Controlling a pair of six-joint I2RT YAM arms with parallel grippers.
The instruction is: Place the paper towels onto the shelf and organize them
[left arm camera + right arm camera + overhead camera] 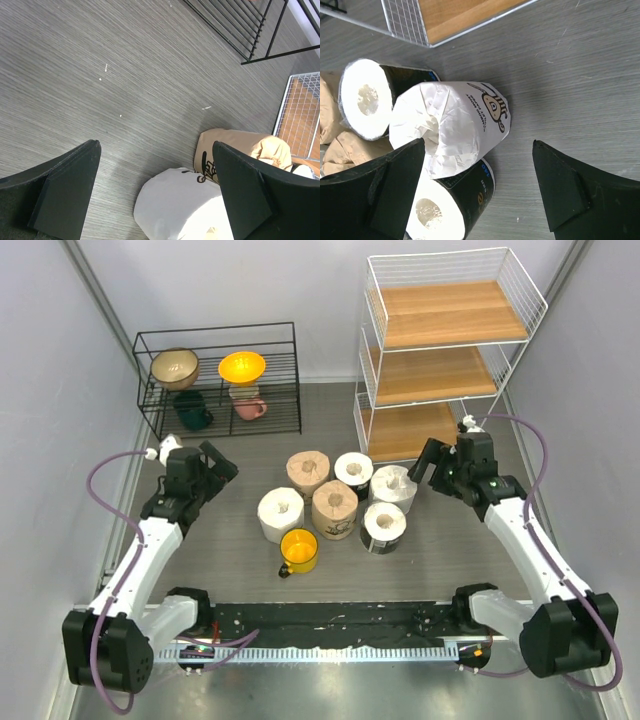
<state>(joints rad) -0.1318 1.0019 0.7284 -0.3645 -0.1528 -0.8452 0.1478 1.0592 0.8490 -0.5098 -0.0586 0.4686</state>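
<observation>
Jaws wide and empty on left gripper (155, 162), right gripper (479, 155)

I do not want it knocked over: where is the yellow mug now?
In the top view the yellow mug stands centre-left on the table, on the near side of a white roll and a tan roll.

Table (440, 550) bears paper towels (334, 508), mug (299, 549), shelf (452, 312), rack (270, 420).

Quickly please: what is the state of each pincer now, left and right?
Left pincer: open, holding nothing.
Right pincer: open, holding nothing.
</observation>
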